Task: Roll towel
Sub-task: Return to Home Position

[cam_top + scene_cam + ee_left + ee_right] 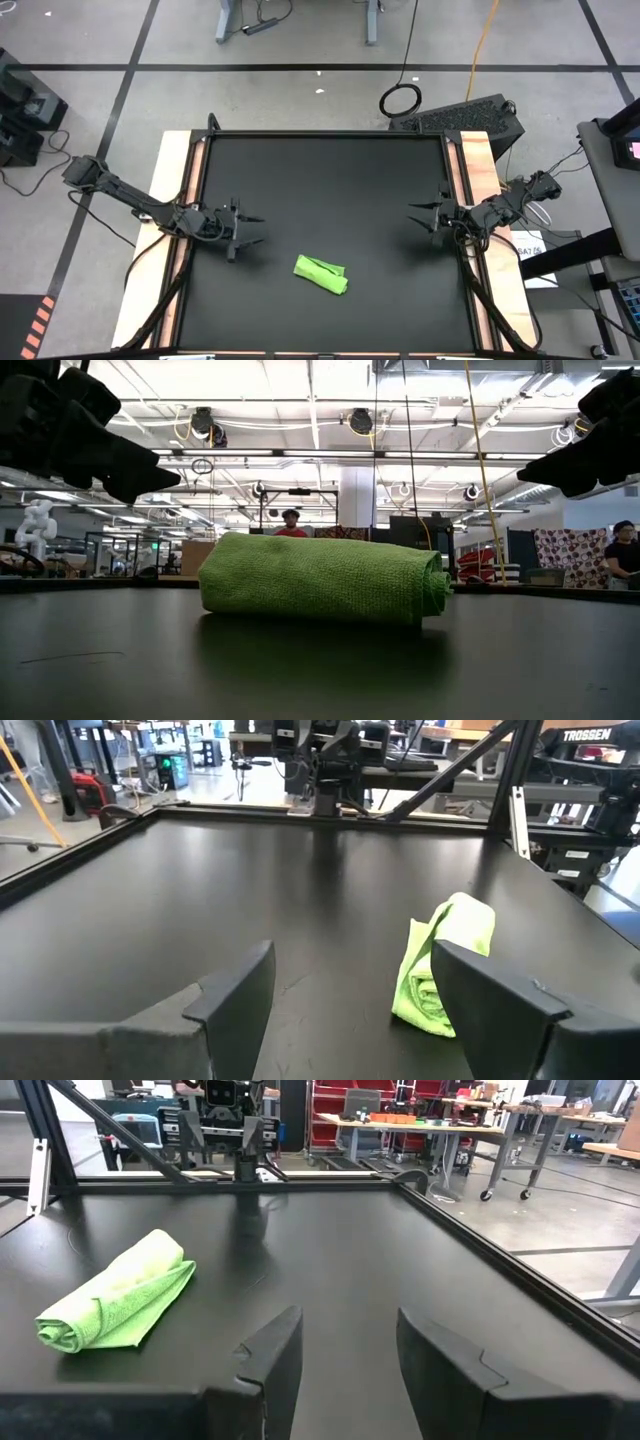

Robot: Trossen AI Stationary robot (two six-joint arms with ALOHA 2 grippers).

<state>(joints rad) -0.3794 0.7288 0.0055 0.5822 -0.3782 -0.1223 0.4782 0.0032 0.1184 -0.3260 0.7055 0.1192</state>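
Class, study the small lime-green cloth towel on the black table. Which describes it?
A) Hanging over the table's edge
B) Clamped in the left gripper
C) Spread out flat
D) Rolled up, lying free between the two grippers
D: the lime-green cloth towel lies as a roll on the black table, while the left gripper and right gripper are both open and apart from it.

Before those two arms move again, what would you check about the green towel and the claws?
1. Towel rolled: ok, it lies as a roll on the black table.
2. Left gripper clear of towel: ok, open, empty, apart from it.
3. Right gripper clear of towel: ok, open, empty, farther off.
4. Roll tight enough to hold: cannot tell; one end looks looser.
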